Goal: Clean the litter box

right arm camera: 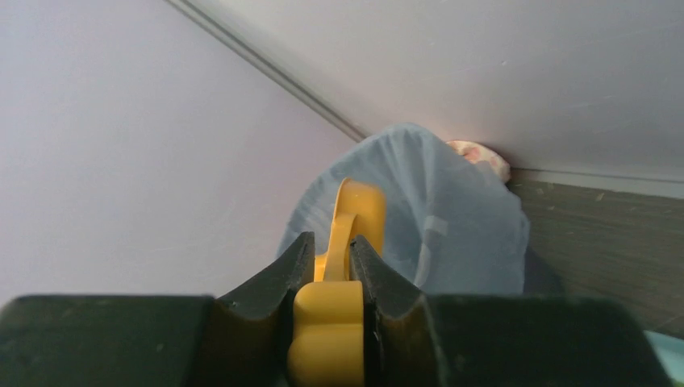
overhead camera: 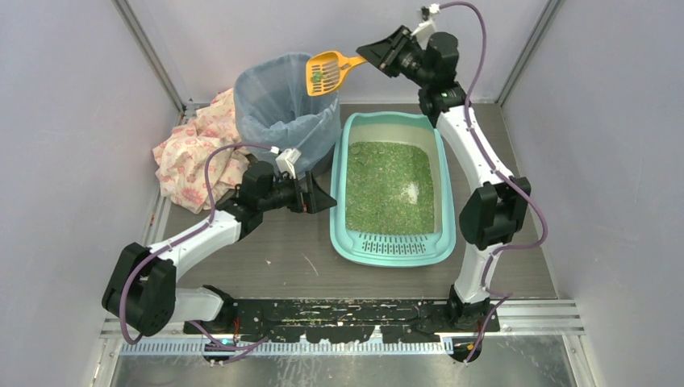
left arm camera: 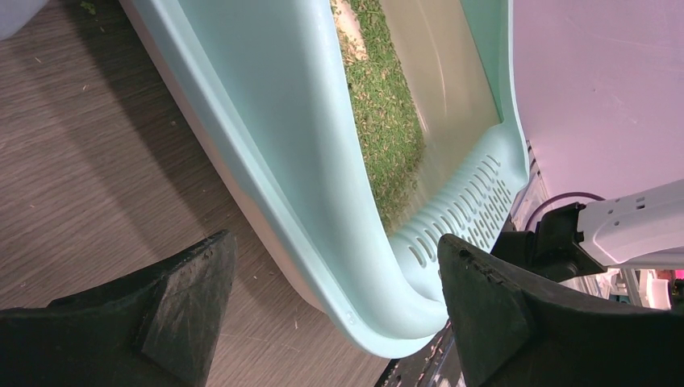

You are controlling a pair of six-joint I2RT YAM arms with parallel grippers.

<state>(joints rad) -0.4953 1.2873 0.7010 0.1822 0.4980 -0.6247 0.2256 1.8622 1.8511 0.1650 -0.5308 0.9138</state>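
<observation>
The litter box [overhead camera: 347, 165] sat on the table [overhead camera: 266, 262] between the two arms, with its grate step at the near end and green litter [overhead camera: 389, 187] spread across its floor. The right gripper [overhead camera: 367, 56] was clamped on the handle of the orange scoop [overhead camera: 325, 72] and held the scoop head above the far right part of the rim of the bag-lined bin [overhead camera: 274, 109]. A few green granules showed in the scoop. Because the head was near the rim rather than over the middle of the opening, a tip from this position could have dropped material onto the table or behind the bin. A low pass could also have caught the loose liner and pulled it inward. The grip was on the handle end only, so a sharp wrist turn might have let the scoop pivot between the fingers. The left gripper [overhead camera: 325, 199] was spread wide at the left wall of the box, with the rim lying between its fingers in the wrist view. Contact could not be determined. A sideways push there could have slid the box towards the right arm.
</observation>
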